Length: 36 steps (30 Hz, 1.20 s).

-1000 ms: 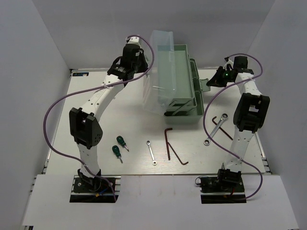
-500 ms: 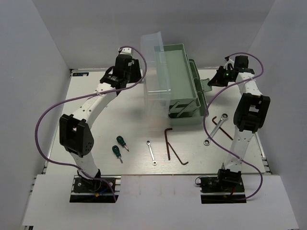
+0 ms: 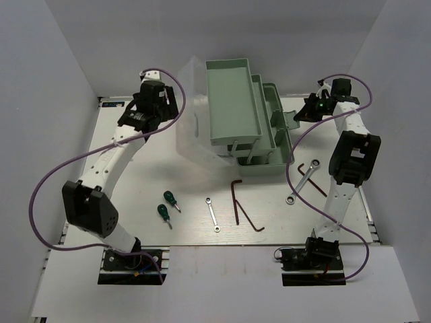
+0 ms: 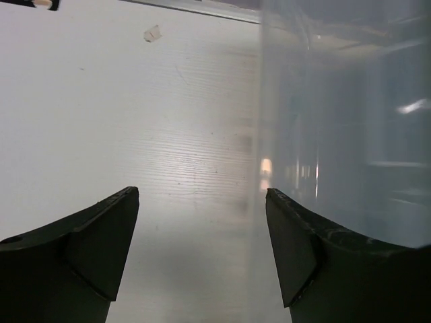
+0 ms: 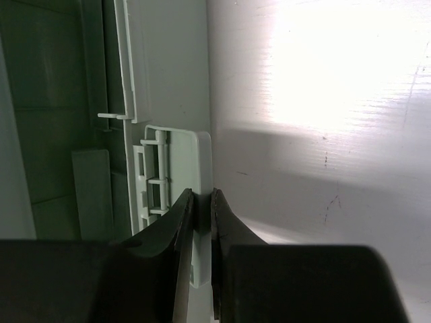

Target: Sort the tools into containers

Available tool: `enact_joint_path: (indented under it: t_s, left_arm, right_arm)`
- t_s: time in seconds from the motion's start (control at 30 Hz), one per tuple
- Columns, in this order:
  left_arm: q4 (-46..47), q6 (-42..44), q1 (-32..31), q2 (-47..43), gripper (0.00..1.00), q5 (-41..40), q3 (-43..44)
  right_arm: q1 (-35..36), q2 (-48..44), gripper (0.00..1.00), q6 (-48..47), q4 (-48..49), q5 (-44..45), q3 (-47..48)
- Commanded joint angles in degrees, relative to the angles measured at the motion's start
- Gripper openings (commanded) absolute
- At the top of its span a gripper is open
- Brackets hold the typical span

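Observation:
The mint-green toolbox (image 3: 266, 168) stands open at the back centre, its trays stepped out and its translucent lid (image 3: 192, 131) folded over to the left. My left gripper (image 3: 167, 108) is open and empty just left of the lid (image 4: 350, 121); the left wrist view shows bare table between its fingers (image 4: 202, 202). My right gripper (image 3: 306, 111) is shut on the toolbox's side latch (image 5: 182, 155) at the box's right end (image 5: 202, 195). On the table lie two green screwdrivers (image 3: 170, 199) (image 3: 163, 214), a small wrench (image 3: 213, 214), three hex keys (image 3: 236, 195) (image 3: 250, 219) and a longer wrench (image 3: 303, 180).
White walls close in the table on the left, back and right. Purple cables loop off both arms; the right one (image 3: 291, 171) hangs close to the longer wrench. The tools lie in a row between the toolbox and the arm bases.
My left gripper opened, let go of the lid and drew back to the left. The lid swung further open to the left and the trays spread out. My right gripper kept its grip.

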Motion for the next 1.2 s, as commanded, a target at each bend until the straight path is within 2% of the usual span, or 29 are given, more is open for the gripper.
enact_joint_path:
  t_s: [0.0,0.23,0.37,0.4,0.47,0.5,0.53,0.57,0.6,0.63,0.67,0.73,0.8,0.83,0.87,0.9,0.97,1.03,1.07,1.1,1.17]
  left_arm:
    - [-3.38,0.60,0.70,-6.42,0.86,-4.75,-1.98]
    - [-4.97,0.60,1.23,-12.75,0.87,-5.20,-6.56]
    - [-6.10,0.07,1.23,-15.47,0.87,2.33,-8.31]
    - [-5.59,0.07,1.23,-16.18,0.87,4.11,-10.23]
    - [-4.80,0.07,0.70,-17.85,0.85,10.17,-13.91]
    - [-4.18,0.07,0.18,-19.68,0.76,11.58,-15.24]
    - [-3.57,0.59,0.17,-20.83,0.66,13.68,-16.82]
    - [-3.04,0.60,0.17,-21.80,0.49,18.40,-18.23]
    - [-2.51,0.60,0.17,-22.85,0.27,20.45,-20.85]
    - [-2.50,0.60,0.17,-25.04,0.02,24.13,-21.84]
    - [-2.50,1.12,-0.35,-26.02,0.00,25.90,-23.24]
    - [-3.03,1.74,-0.36,-27.87,0.00,31.16,-24.74]
    - [-4.86,2.27,-1.05,-29.36,0.16,35.82,-26.50]
    - [-6.18,2.27,-1.06,-29.37,0.40,36.81,-26.51]
    - [-7.85,2.27,-1.58,-29.37,0.50,37.43,-26.51]
    - [-9.34,2.27,-2.46,-28.85,0.54,38.13,-27.03]
    - [-12.61,2.27,-4.21,-28.84,0.58,38.66,-27.82]
    - [-12.61,2.27,-5.36,-29.98,0.60,37.44,-29.49]
    - [-12.61,2.27,-5.89,-29.98,0.61,36.74,-30.89]
    - [-11.74,1.57,-7.11,-30.51,0.61,36.73,-31.86]
    - [-8.50,-0.19,-8.44,-30.51,0.63,36.73,-35.28]
  right_arm:
    - [-1.38,-3.67,0.00,-0.34,1.12,0.86,1.27]
    - [-1.20,-3.76,0.00,-1.04,-0.28,1.03,1.18]
    - [-0.94,-3.06,0.00,-2.18,-2.03,0.68,3.45]
    - [-0.85,-2.45,0.23,-2.53,-2.74,0.51,4.34]
    - [-0.85,-1.65,0.53,-3.85,-5.72,-0.02,7.40]
    - [-1.03,-2.00,0.74,-4.20,-6.09,0.59,7.51]
    - [-1.12,-3.74,0.77,-5.51,-6.35,1.73,7.51]
    - [-1.29,-4.89,0.84,-6.22,-6.09,2.69,6.30]
    - [-1.38,-6.29,0.90,-6.84,-5.48,5.05,5.24]
    - [-1.64,-11.53,0.90,-10.32,-5.39,8.38,2.44]
    - [-1.56,-13.49,0.90,-11.66,-5.04,12.07,0.33]
    - [-1.38,-19.45,0.90,-14.04,-3.99,15.70,-9.22]
    - [-1.73,-25.62,0.90,-16.06,-7.83,16.60,-17.32]
    - [-1.99,-26.69,0.82,-17.90,-9.76,15.37,-18.93]
    - [-2.00,-28.79,0.62,-19.14,-14.05,15.62,-20.77]
    - [-2.08,-30.37,0.44,-18.89,-15.74,16.06,-28.18]
    - [-1.91,-37.38,0.18,-18.54,-14.97,17.11,-34.38]
    - [-1.12,-42.57,0.14,-17.22,-11.05,19.49,-46.14]
    - [-0.94,-44.78,0.17,-16.17,-10.32,20.19,-49.67]
    - [-0.77,-45.93,0.22,-14.51,-9.96,20.45,-50.92]
    - [-0.50,-46.38,0.41,-12.21,-9.43,20.81,-54.09]
